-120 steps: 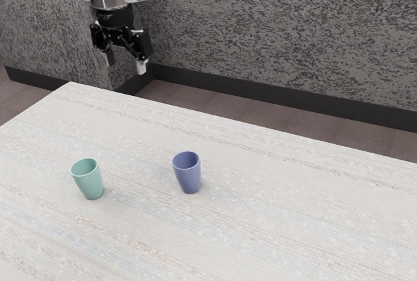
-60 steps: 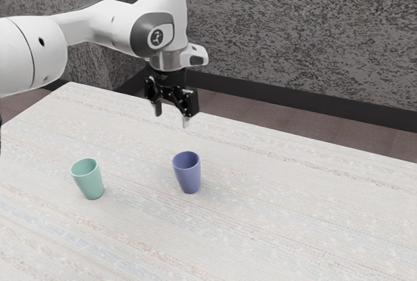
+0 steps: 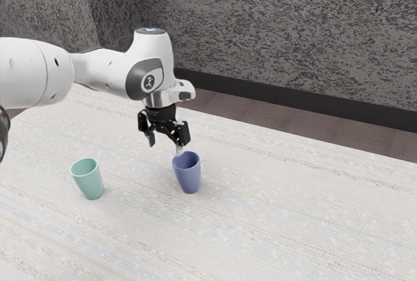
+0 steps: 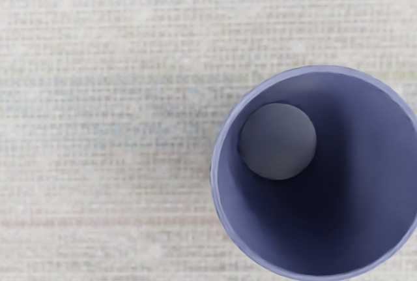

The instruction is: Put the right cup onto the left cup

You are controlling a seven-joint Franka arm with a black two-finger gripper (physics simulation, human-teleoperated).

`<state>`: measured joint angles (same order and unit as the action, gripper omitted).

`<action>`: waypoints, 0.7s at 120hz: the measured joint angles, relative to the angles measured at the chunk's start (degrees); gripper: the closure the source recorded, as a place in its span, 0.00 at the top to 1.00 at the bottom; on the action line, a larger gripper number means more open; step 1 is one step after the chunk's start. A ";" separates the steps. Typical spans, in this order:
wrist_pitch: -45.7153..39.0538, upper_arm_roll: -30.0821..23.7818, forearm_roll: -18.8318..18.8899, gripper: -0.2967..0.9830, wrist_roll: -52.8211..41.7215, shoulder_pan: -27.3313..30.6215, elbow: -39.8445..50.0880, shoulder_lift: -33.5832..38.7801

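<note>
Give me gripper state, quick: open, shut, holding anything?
Gripper: open, fingers apart, holding nothing; it hovers by the blue cup.

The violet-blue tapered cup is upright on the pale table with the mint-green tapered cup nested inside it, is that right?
The nesting is wrong: the exterior view shows the mint-green tapered cup standing by itself, apart from the violet-blue tapered cup. The violet-blue tapered cup is indeed upright on the pale table.
</note>
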<state>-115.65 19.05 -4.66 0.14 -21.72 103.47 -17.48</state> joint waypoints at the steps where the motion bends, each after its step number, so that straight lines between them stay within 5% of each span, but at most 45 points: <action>1: -0.22 0.00 -0.07 0.77 0.00 0.03 0.19 -0.04; 84: -8.79 -0.51 -1.72 0.73 0.20 0.11 2.54 -4.80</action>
<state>-124.44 18.54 -6.38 0.34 -21.62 106.02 -22.27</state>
